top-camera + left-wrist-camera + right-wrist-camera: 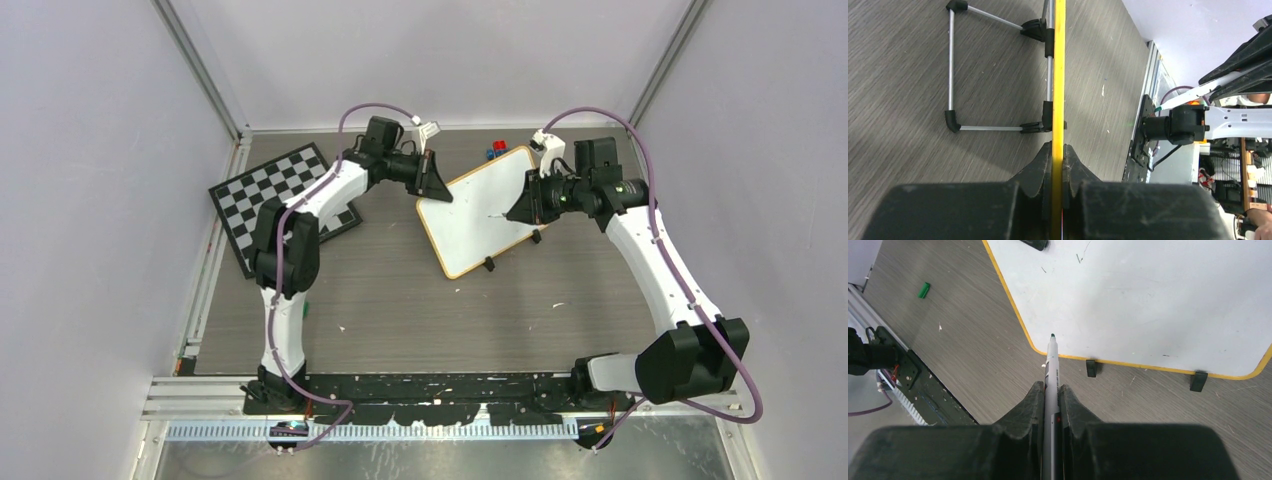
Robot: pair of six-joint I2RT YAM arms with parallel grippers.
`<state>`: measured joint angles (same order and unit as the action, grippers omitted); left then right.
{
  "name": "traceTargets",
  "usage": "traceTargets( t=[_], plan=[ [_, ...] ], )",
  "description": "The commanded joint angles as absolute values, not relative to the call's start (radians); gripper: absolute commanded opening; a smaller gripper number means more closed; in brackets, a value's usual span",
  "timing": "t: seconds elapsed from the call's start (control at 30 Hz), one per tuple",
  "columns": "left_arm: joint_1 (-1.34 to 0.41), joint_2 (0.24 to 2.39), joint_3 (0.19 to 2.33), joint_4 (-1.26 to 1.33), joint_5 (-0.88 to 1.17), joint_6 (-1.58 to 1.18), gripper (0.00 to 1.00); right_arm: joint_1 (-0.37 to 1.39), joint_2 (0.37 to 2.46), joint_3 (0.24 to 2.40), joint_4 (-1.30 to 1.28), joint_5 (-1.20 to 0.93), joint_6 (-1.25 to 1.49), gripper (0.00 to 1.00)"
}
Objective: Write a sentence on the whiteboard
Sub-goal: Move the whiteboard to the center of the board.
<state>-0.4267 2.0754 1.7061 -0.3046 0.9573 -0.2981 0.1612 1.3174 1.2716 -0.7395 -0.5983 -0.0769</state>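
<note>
1. Two pincers were both clenched: your left pincer (436, 190) gripped the yellow frame edge of the whiteboard (482, 212), and your right pincer (1050, 390) held a marker (1051, 357) with a green tip.
2. The whiteboard stood at the far middle of the counter (420, 310), turned at an angle between your two arms and leaning on a wire stand (950, 70). I saw no sentence on it, only a few tiny marks, so I judge the writing was not yet started.
3. The board looked thin, light and stiff, with a smooth face. I think it would slide or tip back under the marker's push. The frame edge, where your left pincer was, seemed the right place to hold, away from the writing area.
4. The marker tip was over the middle of the board, away from the black clips (1091, 368). I could not tell whether it touched the face.
5. For room: the checkerboard (275, 195) lay to the left, well apart. Small red and blue things (495, 150) sat just behind the far corner, and a small green piece (923, 290) lay alone on the counter. The white face was open for your right arm.
</note>
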Motion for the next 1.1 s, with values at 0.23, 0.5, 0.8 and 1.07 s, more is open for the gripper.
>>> traceTargets(
  t=[0.23,0.5,0.8,1.07],
  plan=[
    [-0.457,2.135,1.916,-0.848,1.092,0.068,0.0,0.165,1.261,1.307,-0.824,-0.694,-0.117,0.0],
    [-0.543,2.198,2.031,-1.026,1.066,0.184,0.0,0.165,1.217,1.282,-0.849,-0.739,-0.135,0.0],
    [-0.555,2.143,1.964,-0.699,1.019,-0.08,0.0,0.166,1.165,1.244,-0.845,-0.665,-0.141,0.0],
    [-0.572,2.155,1.972,-0.696,0.975,-0.058,0.26,0.165,1.134,1.228,-0.865,-0.689,-0.173,0.0]
  ],
)
